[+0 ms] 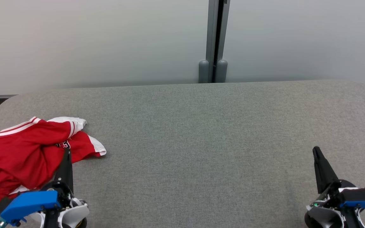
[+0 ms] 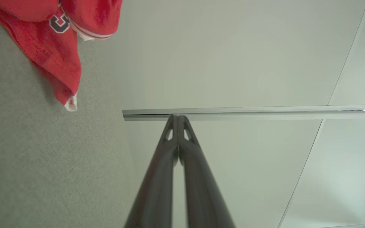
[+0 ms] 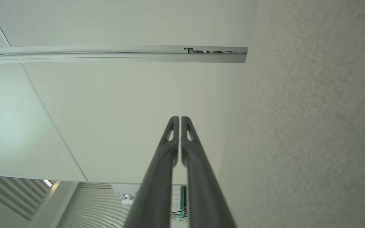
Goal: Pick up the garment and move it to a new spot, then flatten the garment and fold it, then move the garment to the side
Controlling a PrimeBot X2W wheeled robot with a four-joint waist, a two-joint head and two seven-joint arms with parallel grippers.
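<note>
- left gripper clenched shut and empty, tips near the crumpled red garment at the left end of the table; right gripper also closed on nothing, well apart.
- judged from this, nothing is done: pickup, flattening, folding and setting aside all remain.
- the garment's left edge is cut off in the head view.

Garment on table, near corner (left side)

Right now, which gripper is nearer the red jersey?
Left. The left gripper is shut and sits just beside the right edge of the crumpled red jersey. The right gripper, also shut, is far off at the opposite side of the grey table.
</note>
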